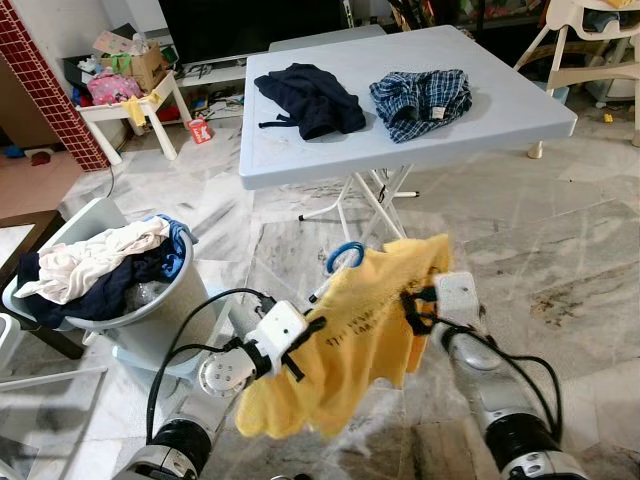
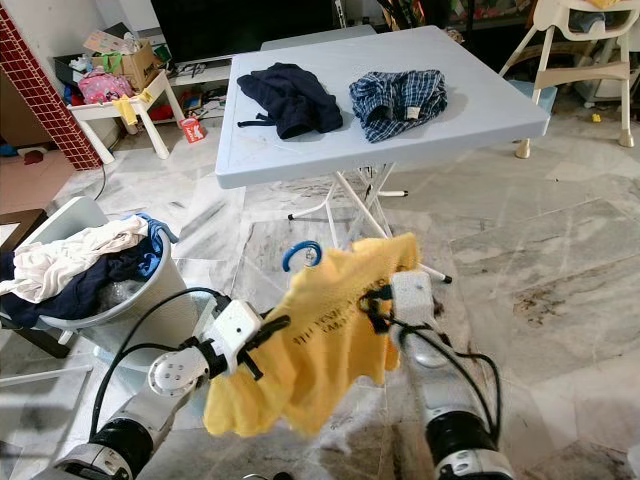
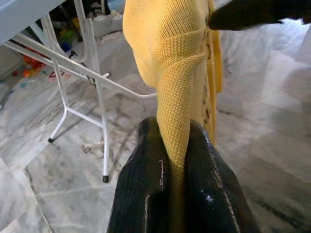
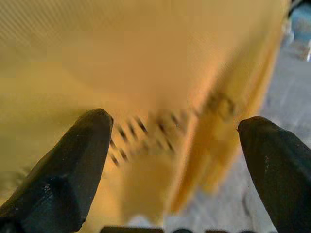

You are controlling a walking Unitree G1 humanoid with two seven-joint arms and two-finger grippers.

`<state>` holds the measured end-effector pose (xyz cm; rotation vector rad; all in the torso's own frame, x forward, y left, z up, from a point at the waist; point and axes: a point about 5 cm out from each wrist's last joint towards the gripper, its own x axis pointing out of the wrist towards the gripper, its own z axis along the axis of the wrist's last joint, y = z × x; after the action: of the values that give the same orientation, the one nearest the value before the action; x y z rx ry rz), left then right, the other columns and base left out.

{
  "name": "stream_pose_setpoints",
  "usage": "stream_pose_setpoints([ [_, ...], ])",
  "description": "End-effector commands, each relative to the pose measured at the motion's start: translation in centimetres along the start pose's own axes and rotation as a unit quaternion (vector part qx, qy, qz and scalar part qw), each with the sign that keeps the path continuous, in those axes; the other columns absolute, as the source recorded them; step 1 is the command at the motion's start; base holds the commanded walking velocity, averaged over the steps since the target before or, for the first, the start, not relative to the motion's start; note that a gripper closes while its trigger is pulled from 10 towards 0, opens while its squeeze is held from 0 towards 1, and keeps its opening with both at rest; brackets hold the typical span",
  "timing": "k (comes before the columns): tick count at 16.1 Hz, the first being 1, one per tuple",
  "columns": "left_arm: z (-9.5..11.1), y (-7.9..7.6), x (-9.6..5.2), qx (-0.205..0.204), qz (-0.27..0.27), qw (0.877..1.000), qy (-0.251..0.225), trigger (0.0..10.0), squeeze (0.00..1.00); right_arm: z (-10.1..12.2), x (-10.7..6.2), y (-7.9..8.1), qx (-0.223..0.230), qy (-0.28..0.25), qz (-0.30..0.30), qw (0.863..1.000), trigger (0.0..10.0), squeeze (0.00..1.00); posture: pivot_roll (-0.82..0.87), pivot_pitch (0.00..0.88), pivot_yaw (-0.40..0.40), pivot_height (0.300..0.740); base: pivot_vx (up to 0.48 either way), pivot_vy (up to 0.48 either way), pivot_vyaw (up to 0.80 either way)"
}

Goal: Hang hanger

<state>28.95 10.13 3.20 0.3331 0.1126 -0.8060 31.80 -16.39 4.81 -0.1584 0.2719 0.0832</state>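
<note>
A yellow shirt (image 1: 365,320) hangs in the air between my two arms, low over the marble floor. The blue hook of a hanger (image 1: 343,255) sticks out of its top edge; the rest of the hanger is hidden in the cloth. My left gripper (image 1: 308,340) is shut on a fold of the shirt, and the left wrist view has the fabric (image 3: 170,58) pinched between both black fingers (image 3: 146,194). At the shirt's other side my right gripper (image 1: 415,308) stands open, its fingers (image 4: 63,170) spread wide with the cloth just ahead of them.
A light blue folding table (image 1: 500,110) stands ahead, bearing a dark blue garment (image 1: 310,98) and a plaid shirt (image 1: 420,100); its white legs (image 1: 375,195) splay below. A grey laundry basket (image 1: 150,300) full of clothes sits at my left. A cluttered small white table (image 1: 130,105) is far left.
</note>
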Motion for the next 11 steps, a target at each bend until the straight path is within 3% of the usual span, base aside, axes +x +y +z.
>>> stream_pose_setpoints([
  [1, 0.5, 0.7, -0.3, -0.004, 0.023, 0.999, -0.024, 0.0, 0.0, 1.2, 0.2, 1.4, 0.022, -0.036, 0.04, 0.998, 10.0, 0.0, -0.21, 0.0, 0.131, 0.74, 0.0, 0.0, 0.0],
  [3, 0.3, 0.9, -0.2, -0.032, 0.046, 0.998, -0.016, 0.2, 0.0, 1.1, -0.1, 1.6, 0.065, -0.039, 0.045, 0.996, 10.0, 0.0, -0.2, 0.0, 0.129, 0.74, 0.0, 0.0, 0.0],
  [4, 0.2, 1.2, -0.3, -0.042, 0.058, 0.997, -0.012, 1.2, 0.0, 1.0, -0.1, 1.7, 0.071, -0.039, 0.043, 0.996, 10.0, 0.0, -0.2, 0.0, 0.129, 0.74, 0.0, 0.0, 0.0],
  [5, 0.0, 1.4, -0.4, -0.049, 0.063, 0.997, -0.004, 0.3, 0.0, 1.0, -0.2, 1.9, 0.069, -0.045, 0.046, 0.996, 10.0, 0.0, -0.2, 0.0, 0.129, 0.74, 0.0, 0.0, 0.0],
  [6, 0.0, 1.6, -0.4, -0.062, 0.066, 0.996, -0.004, 0.0, 0.0, 0.9, -0.3, 2.1, 0.076, -0.044, 0.053, 0.995, 10.0, 0.0, -0.2, 0.0, 0.129, 0.74, 0.0, 0.0, 0.0],
  [8, 0.1, 2.1, -0.5, -0.069, 0.068, 0.995, -0.007, 0.0, 0.0, 0.7, -0.3, 2.2, 0.073, -0.04, 0.055, 0.995, 10.0, 0.0, -0.2, 0.0, 0.129, 0.74, 0.0, 0.0, -0.29],
  [11, 0.2, 2.6, -0.5, -0.074, 0.073, 0.995, -0.003, 0.0, 0.0, 0.8, -0.4, 2.1, 0.071, -0.044, 0.054, 0.995, 10.0, 0.0, -0.21, 0.0, 0.129, 0.74, 0.0, 0.346, -0.6],
])
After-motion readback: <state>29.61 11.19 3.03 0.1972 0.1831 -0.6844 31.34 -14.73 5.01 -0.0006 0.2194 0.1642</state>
